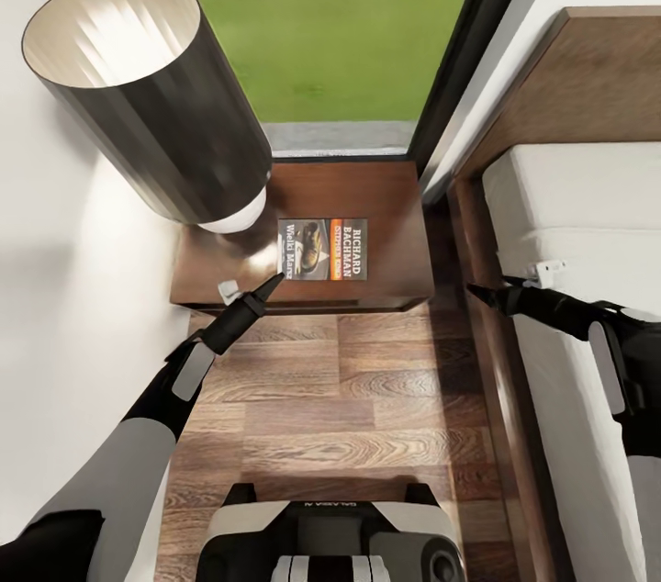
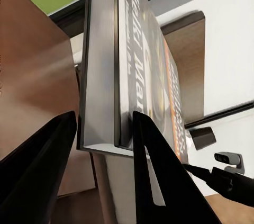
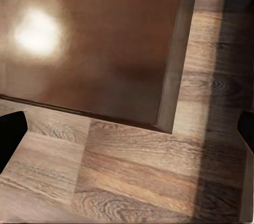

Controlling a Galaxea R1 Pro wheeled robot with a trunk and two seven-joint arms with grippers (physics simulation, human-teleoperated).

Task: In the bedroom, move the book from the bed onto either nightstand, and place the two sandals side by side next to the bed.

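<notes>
Left hand [image 2: 100,155] closed on the edge of the book [image 1: 322,250] (orange-banded, "RICHARD") above nightstand [image 1: 386,196].

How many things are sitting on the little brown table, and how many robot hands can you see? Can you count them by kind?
Small paperback books with an orange band on the reddish-brown wooden nightstand: 0
Lamps with a dark cylinder shade on it: 1
Black robot grippers: 2, the left gripper at the book's edge, the right gripper over the bed's side
Total: 3
</notes>
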